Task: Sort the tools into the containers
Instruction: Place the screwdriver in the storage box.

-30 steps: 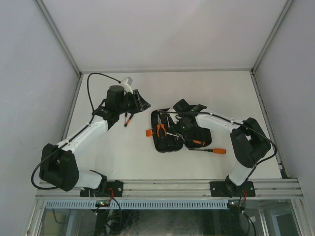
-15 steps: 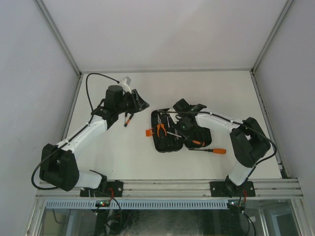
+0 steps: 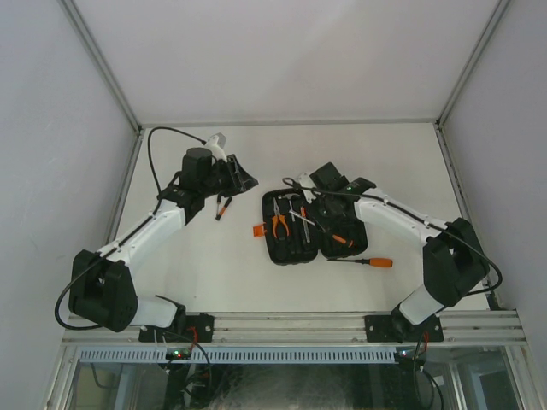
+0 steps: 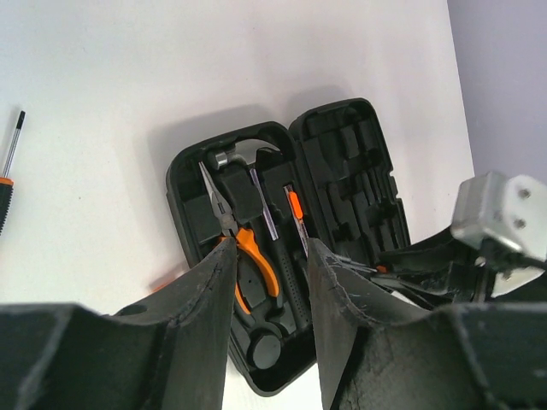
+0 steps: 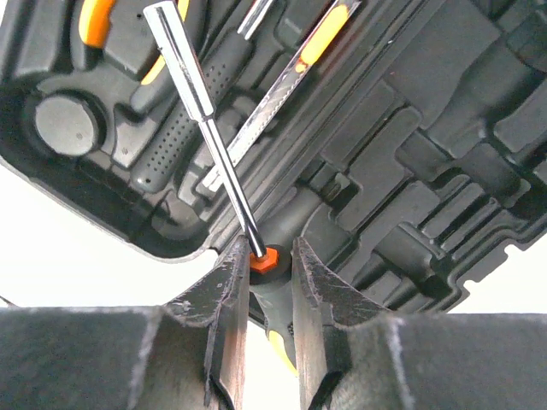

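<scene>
Case: I see a black plastic clamshell (image 4: 350, 171) lying open on the white desk (image 3: 367, 154). It has rounded corners, stepped moulded slots in both halves, and an orange latch (image 3: 257, 230) on its left edge.
Case's left half: orange-handled pliers (image 4: 254, 256) with a slim steel nose, a hammer (image 4: 229, 158) with a polished head and a stippled black grip, and a thin steel blade with an orange band (image 4: 293, 207).
Right fingers (image 5: 226, 295): pinching the orange collar of a steel-shafted screwdriver (image 5: 209, 128) over the ridge between the case's halves. The glossy shaft, thicker toward its tip, slants across the hammer grip.
Left fingers (image 4: 201, 299): spread with nothing between them, off the case's far-left corner.
Right of the case's near corner: a loose screwdriver (image 3: 369, 261) with an orange handle and a dark shaft, flat on the desk.
Left of the case: a short screwdriver (image 3: 220, 207), black and orange.
Only my right wrist view shows: the pinch on the collar and the dimples on the hammer grip.
Only my top view shows: the loose screwdriver and the whole latch.
Only my left wrist view shows: the layout of the slots at once.
</scene>
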